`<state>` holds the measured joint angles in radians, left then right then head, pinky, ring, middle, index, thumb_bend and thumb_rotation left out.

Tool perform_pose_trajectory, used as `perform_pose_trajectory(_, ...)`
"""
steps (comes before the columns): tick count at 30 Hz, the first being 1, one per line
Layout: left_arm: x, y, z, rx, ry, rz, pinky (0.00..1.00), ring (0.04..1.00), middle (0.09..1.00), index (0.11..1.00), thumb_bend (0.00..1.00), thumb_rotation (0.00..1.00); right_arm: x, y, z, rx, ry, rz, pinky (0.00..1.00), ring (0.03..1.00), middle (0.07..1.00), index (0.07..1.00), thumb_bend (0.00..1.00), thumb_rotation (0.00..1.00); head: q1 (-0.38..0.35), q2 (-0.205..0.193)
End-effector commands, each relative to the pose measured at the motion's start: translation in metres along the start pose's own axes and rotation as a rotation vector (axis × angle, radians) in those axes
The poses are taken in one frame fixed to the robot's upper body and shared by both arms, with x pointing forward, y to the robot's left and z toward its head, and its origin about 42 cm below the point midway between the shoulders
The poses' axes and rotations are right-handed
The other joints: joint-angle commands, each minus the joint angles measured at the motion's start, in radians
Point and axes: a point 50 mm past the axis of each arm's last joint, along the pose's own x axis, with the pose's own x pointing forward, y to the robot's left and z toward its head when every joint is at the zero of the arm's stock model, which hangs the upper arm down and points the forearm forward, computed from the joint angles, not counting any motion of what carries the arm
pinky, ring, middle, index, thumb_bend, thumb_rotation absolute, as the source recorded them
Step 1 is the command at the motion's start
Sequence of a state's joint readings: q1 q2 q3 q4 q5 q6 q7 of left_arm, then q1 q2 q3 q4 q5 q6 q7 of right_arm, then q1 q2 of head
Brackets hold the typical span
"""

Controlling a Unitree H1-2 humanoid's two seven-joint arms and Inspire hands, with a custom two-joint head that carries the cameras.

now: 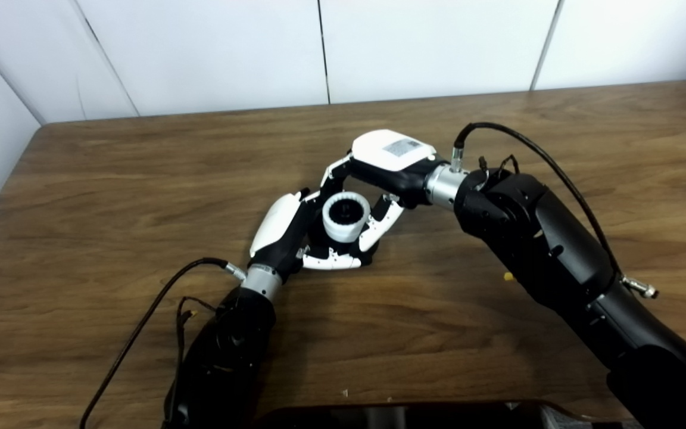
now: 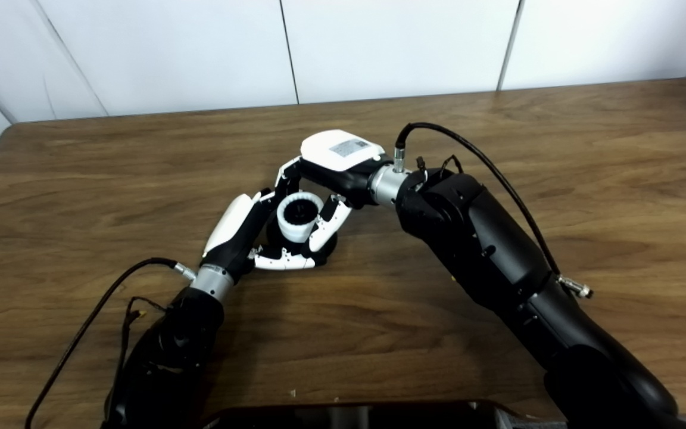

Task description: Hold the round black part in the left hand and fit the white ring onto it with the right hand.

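My left hand (image 1: 283,229) grips the black part (image 2: 326,245) mid-table; my right hand (image 1: 387,158) holds the white ring (image 1: 346,216) directly on top of it. I should press down squarely, keeping the ring level, so it seats without jamming.
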<state>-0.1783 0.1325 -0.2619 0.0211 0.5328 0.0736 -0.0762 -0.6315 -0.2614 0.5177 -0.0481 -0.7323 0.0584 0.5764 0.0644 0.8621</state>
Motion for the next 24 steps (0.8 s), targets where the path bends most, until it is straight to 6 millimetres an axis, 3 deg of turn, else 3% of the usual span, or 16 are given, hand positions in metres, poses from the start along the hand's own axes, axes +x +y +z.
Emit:
perform_pose_trajectory(1,0.005,0.007,0.005,0.006,-0.01,0.012,1.0,0.824,0.777,0.814,0.97,0.28,0.001,-0.012,0.003,-0.032,-0.007,-0.014,0.91,0.819,0.836,0.78,0.94,0.36,0.001,-0.002)
perform_pose_trajectory(6,0.006,0.007,0.005,-0.001,-0.012,0.013,0.99,0.829,0.782,0.813,0.96,0.27,0.001,-0.012,0.002,-0.023,-0.007,-0.021,0.9,0.824,0.839,0.779,0.94,0.34,0.003,-0.002)
perform_pose_trajectory(14,0.008,0.012,0.002,0.019,-0.036,0.017,0.95,0.826,0.801,0.829,1.0,0.34,-0.002,-0.018,-0.003,-0.01,-0.016,-0.056,0.8,0.841,0.848,0.802,0.92,0.39,0.0,-0.009)
perform_pose_trajectory(24,0.006,0.018,0.002,-0.004,-0.063,0.051,0.91,0.807,0.81,0.85,1.0,0.35,-0.006,-0.017,-0.007,0.025,-0.009,-0.096,0.78,0.833,0.842,0.809,0.94,0.38,0.0,-0.036)
